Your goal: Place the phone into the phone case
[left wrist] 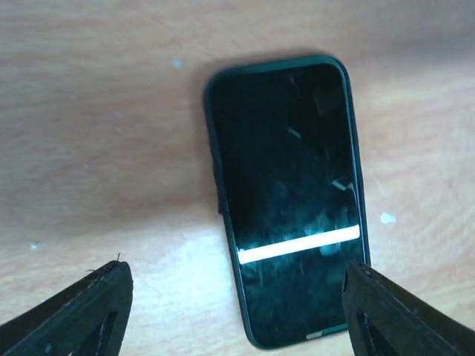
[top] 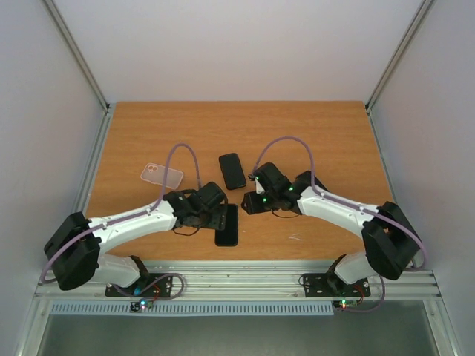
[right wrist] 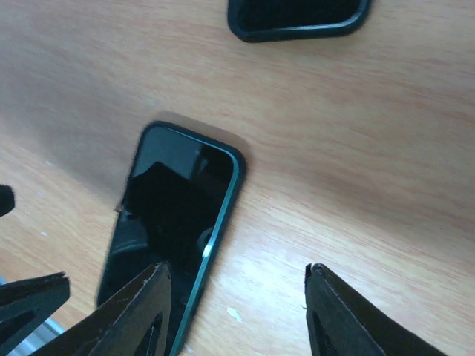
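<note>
While phone (left wrist: 289, 200) lies flat on table (left wrist: 89, 111), left tool (left wrist: 236, 276) hovers spread over it; right tool (right wrist: 236, 268) spread too, empty.

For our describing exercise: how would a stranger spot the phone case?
On the wooden table, look left, beyond the left arm. The phone case lies flat there; unlike the far phone and near phone, both black, it is transparent.
</note>
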Available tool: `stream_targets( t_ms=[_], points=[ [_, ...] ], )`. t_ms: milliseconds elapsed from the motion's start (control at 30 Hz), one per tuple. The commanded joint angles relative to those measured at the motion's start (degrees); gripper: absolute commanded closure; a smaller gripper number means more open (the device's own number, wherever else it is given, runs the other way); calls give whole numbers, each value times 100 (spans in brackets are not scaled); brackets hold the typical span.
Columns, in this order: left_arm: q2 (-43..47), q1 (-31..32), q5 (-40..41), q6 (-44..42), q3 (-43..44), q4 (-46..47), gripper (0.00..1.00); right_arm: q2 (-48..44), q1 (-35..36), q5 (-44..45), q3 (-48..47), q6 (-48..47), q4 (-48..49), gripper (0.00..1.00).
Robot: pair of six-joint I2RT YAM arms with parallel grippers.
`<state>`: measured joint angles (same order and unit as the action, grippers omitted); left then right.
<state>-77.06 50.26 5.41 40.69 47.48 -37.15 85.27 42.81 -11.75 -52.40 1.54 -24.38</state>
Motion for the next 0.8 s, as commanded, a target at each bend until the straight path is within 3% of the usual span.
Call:
stream_targets(
  t_ms=[0,167,267,333,767],
  points=[
    [18,491,345,411,-158,22,17,-484,-36,765,494,49,44,45],
    [-344,991,580,659,-44,69,1,-1047,-136,1151,936,172,42,30],
    [-737,1178,603,673,123,157,1,-1271,-142,1506,1127,268,34,16],
    [-982,1271,628,669,253,201,1,-1399,-162,1712,1250,328,30,2],
    [-1911,1346,449,710,596,369,1,-1385,-365,1644,1581,411,278,2]
  ],
)
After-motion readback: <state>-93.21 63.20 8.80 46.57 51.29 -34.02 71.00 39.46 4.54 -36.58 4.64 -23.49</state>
